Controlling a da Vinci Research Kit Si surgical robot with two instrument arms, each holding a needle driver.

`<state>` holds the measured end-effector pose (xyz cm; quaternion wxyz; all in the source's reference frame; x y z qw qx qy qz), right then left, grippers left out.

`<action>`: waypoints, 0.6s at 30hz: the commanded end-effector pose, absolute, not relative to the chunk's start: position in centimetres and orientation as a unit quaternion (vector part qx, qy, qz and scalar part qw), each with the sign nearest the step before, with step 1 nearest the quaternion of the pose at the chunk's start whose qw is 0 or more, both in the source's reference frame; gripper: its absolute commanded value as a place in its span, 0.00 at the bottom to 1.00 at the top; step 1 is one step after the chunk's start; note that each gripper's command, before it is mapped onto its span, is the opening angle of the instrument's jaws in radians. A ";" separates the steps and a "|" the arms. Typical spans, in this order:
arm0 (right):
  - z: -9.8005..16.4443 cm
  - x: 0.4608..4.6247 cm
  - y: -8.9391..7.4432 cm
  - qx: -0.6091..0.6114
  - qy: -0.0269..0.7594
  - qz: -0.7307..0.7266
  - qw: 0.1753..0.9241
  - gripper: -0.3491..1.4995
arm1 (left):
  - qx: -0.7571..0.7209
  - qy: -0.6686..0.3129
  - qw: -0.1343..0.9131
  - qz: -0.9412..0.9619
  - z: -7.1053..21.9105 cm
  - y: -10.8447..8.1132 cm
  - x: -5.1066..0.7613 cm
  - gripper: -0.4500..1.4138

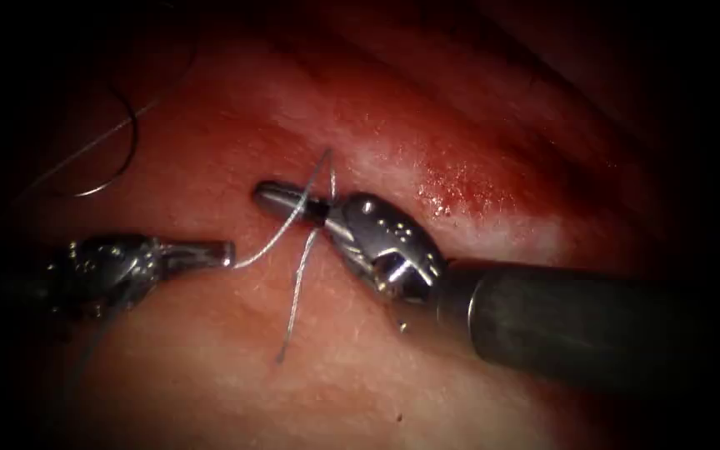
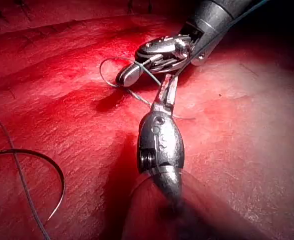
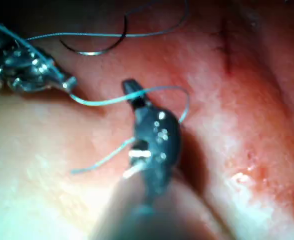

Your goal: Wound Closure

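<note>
The left tool [image 1: 225, 253] gripped the thread [image 1: 270, 243] at its jaw tips. The right tool [image 1: 270, 193], jaws closed, had thread wound round them (whether it gripped any, I could not tell). The needle [image 1: 118, 162] lay loose on the tissue [image 1: 210, 367], far left. No writing was readable.

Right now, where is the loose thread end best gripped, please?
Probably near its tip, from the right: the loose thread end lies free on the tissue below the right tool, which has thread looped round it; the left tool holds thread; needle lies on tissue.
</note>
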<state>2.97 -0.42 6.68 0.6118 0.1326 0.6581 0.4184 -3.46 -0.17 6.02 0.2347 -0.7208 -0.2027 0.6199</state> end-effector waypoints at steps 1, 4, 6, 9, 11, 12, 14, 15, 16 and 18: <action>6.7 3.08 -0.4 0.141 0.667 0.416 0.602 0.00 | -0.717 -0.206 0.240 0.621 6.1 -0.2 -3.51 0.00; 6.7 3.10 -0.4 0.156 0.685 0.404 0.587 0.00 | -0.712 -0.206 0.247 0.624 6.1 -0.2 -3.49 0.00; 6.7 3.10 -0.4 0.171 0.696 0.397 0.574 0.00 | -0.706 -0.206 0.250 0.630 6.2 -0.2 -3.47 0.00; 6.7 3.10 -0.4 0.192 0.711 0.382 0.558 0.00 | -0.692 -0.199 0.258 0.645 6.3 -0.2 -3.42 0.00; 6.7 3.09 -0.4 0.204 0.718 0.371 0.552 0.00 | -0.683 -0.193 0.262 0.654 6.4 -0.2 -3.39 0.00; 6.7 3.09 -0.4 0.211 0.720 0.365 0.550 0.00 | -0.680 -0.190 0.264 0.657 6.4 -0.2 -3.37 0.00; 6.6 3.08 -0.4 0.223 0.724 0.356 0.546 0.00 | -0.672 -0.184 0.267 0.666 6.4 -0.2 -3.34 0.00; 6.6 3.07 -0.3 0.228 0.727 0.352 0.543 0.00 | -0.668 -0.186 0.273 0.667 6.5 -0.2 -3.33 0.00; 6.6 3.06 -0.3 0.234 0.730 0.348 0.540 0.00 | -0.663 -0.184 0.274 0.672 6.5 -0.2 -3.32 0.00; 6.6 3.06 -0.3 0.247 0.733 0.343 0.533 0.00 | -0.656 -0.183 0.276 0.679 6.6 -0.2 -3.31 0.00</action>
